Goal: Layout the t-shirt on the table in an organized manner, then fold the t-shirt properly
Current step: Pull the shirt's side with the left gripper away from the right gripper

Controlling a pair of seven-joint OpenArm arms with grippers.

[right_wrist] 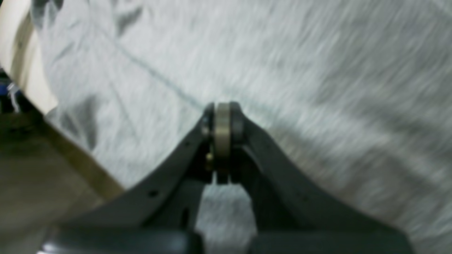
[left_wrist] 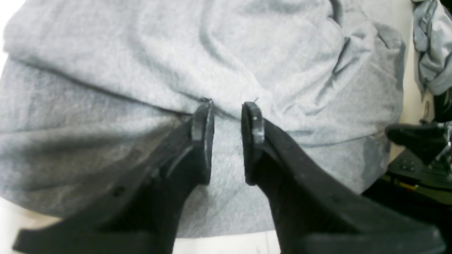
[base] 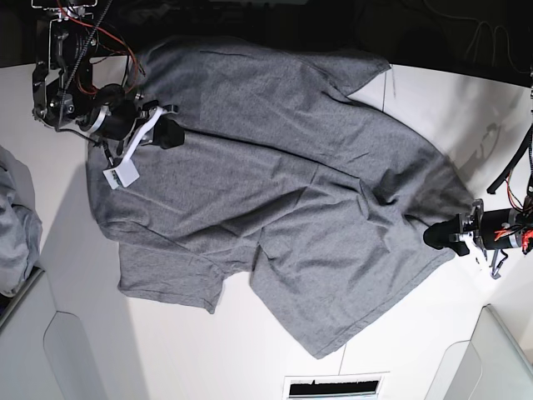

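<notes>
A: Where's the t-shirt (base: 275,200)?

B: Spread over most of the white surface (base: 208,350), mostly flat but skewed. One sleeve points toward the far edge, the other toward the near side. Wrinkles near the right of the base view.

A: Left hand (left_wrist: 227,116)?

B: At the shirt's edge, on the right of the base view (base: 440,235). Its fingers (left_wrist: 204,127) stand apart, with a clear gap between them. Grey cloth shows through the gap. Nothing pinched that I can see. A folded ridge of fabric runs just past the tips.

A: Right hand (right_wrist: 222,120)?

B: Over the shirt on the left of the base view (base: 166,133), near the far edge. Fingertips pressed together. The wrist view is motion-blurred; whether any cloth is caught between them I can't tell.

A: Anything else on the surface?

B: A paler bluish-grey cloth heap (base: 17,233) at the left edge of the base view, apart from the shirt. Also visible at the top right of the left wrist view (left_wrist: 430,42).
</notes>
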